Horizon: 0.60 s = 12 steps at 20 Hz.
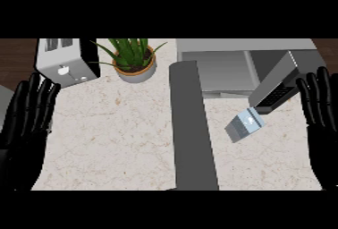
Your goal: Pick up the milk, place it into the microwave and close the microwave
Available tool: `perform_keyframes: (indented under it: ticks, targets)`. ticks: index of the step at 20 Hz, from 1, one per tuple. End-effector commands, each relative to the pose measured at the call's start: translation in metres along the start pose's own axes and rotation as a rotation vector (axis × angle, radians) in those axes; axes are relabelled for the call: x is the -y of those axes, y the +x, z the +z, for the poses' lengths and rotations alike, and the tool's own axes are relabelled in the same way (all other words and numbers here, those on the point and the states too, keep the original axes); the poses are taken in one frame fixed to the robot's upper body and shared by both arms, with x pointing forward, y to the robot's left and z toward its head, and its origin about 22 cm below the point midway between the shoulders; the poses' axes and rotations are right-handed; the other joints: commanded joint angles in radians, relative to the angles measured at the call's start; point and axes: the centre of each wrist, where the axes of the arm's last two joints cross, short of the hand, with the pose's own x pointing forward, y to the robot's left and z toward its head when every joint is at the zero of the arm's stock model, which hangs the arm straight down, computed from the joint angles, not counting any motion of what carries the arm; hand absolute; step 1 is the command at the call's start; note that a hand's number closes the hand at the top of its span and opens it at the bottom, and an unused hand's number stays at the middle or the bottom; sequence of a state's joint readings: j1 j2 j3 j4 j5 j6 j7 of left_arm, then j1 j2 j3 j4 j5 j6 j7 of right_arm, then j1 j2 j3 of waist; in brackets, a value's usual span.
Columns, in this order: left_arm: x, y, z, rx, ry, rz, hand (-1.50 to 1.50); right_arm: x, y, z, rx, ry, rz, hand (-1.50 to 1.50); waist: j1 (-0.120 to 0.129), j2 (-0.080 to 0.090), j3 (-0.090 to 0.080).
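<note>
Lying on the counter (119, 134) just inward of the right hand's fingers (315, 96), the milk (244, 125) is a single small grey carton with a pale blue patch on its upper face. Its long axis runs on a diagonal, the upper end pointing up and to the right toward the microwave's keypad panel, the lower end pointing down and to the left. It touches neither hand.

One right hand (320, 116) shows at the right edge, its fingers straight and slightly spread, tips up, holding nothing. The carton sits to the left of those fingers, a little below their tips, and apart from them. One left hand (26, 116) shows at the left edge, fingers likewise straight and holding nothing, well apart from the milk.

One microwave (224, 67) stands up and to the left of the right fingers, its cavity open and its door swung out, the dark keypad panel on its right front reaching down near the carton's upper end. One toaster (63, 60) stands just above and right of the left fingertips. One potted plant (134, 60) with green spiky leaves stands to the right of the toaster, between it and the microwave. The microwave's dark grey open door runs down the counter's middle, between the two hands, with the milk on its right side.
</note>
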<state>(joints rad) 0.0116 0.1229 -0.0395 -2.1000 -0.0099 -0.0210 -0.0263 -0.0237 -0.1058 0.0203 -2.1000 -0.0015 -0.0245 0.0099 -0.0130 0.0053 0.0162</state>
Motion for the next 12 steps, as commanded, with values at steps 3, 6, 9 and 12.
perform_keyframes:
  ticks: [3,6,9,12]
  targets:
    - [-0.019,-0.012,-0.008,-0.022,0.006,0.002,-1.5,0.011,-0.002,-0.004,-0.006,0.051,0.006,-1.5,0.013,-0.005,-0.016]
    - [-0.012,-0.012,-0.025,-0.063,0.005,0.019,-1.5,0.003,0.009,-0.02,0.011,0.12,0.023,-1.5,0.012,-0.005,-0.016]
    - [-0.01,-0.02,0.022,-0.129,0.047,0.261,-1.5,0.015,0.014,-0.01,-0.064,0.211,-0.097,-1.5,0.02,-0.008,-0.017]
    - [-0.042,0.012,0.025,-0.132,0.011,0.251,-1.5,0.015,0.006,-0.006,-0.047,0.179,-0.107,-1.5,0.02,-0.007,-0.016]
